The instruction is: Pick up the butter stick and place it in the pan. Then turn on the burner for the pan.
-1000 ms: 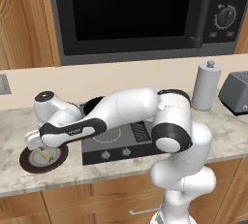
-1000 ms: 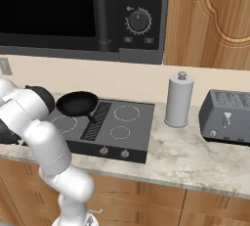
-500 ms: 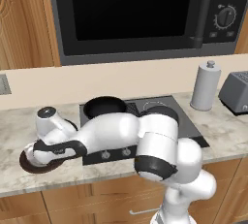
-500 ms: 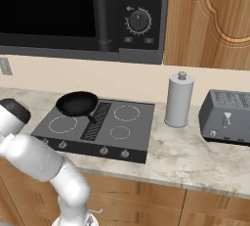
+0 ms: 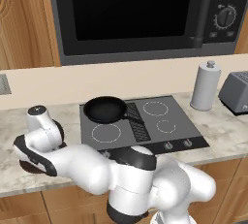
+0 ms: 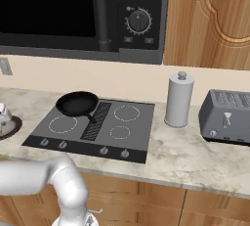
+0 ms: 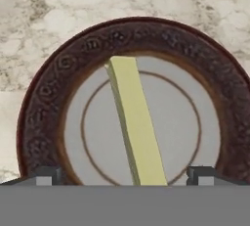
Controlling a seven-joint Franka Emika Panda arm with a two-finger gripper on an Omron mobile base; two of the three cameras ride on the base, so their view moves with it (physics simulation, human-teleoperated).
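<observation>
My butter stick [image 7: 136, 127] is pale yellow, plain, with a slightly greener shaded side. The plate [image 7: 44, 107] under it has a dark brown rim stamped with a faint ornamental pattern, and a grey centre ringed by a thin brown line. The surface [image 7: 58, 10] is beige marble with grey-brown veining. At ten o'clock on the dark grey cooktop [image 5: 184, 126], the pan [image 5: 104, 109] is black, beside white-outlined rings.

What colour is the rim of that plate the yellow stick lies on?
Dark brown with a faint embossed pattern around a grey centre; the plate shows best in the hand view.
</observation>
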